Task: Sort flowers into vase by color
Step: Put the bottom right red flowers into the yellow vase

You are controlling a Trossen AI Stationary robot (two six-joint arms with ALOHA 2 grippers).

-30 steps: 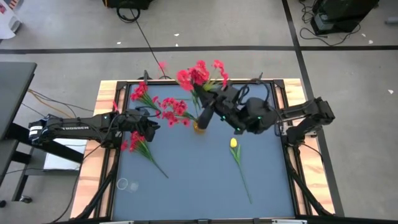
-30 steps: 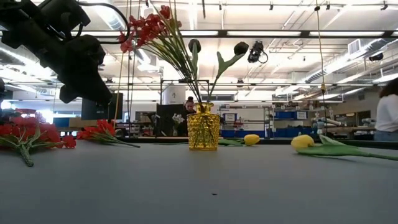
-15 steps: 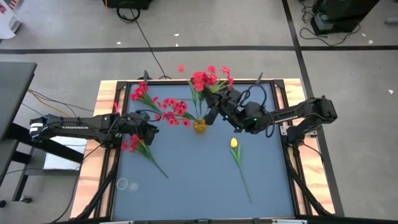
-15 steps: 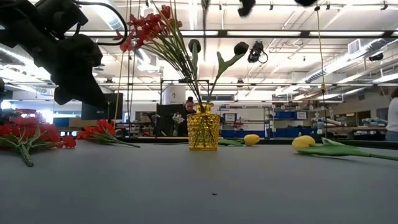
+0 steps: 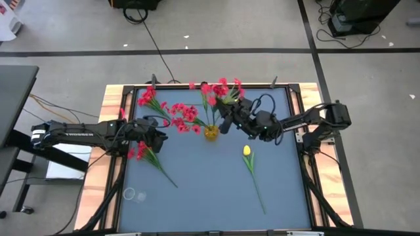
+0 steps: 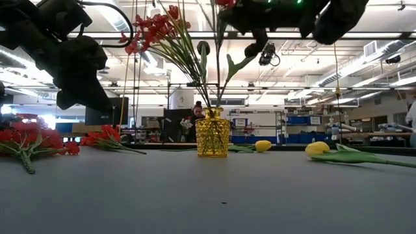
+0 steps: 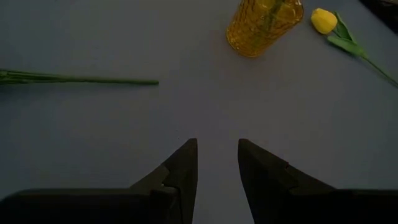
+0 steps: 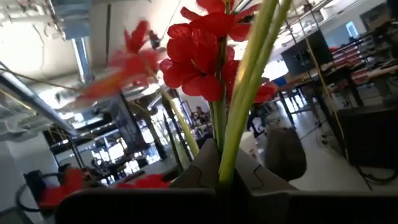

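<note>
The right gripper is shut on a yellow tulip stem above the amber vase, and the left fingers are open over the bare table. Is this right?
Not quite. The flower is wrong: the right wrist view shows the right gripper shut on a stem with red blossoms, not a yellow tulip; two yellow tulips lie on the table. The rest stands: it is above the amber vase, and the left gripper's fingers are open.

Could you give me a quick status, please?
Right claw shut on red flower stem above yellow vase. Left claw open, empty. Nothing blocking.
</note>
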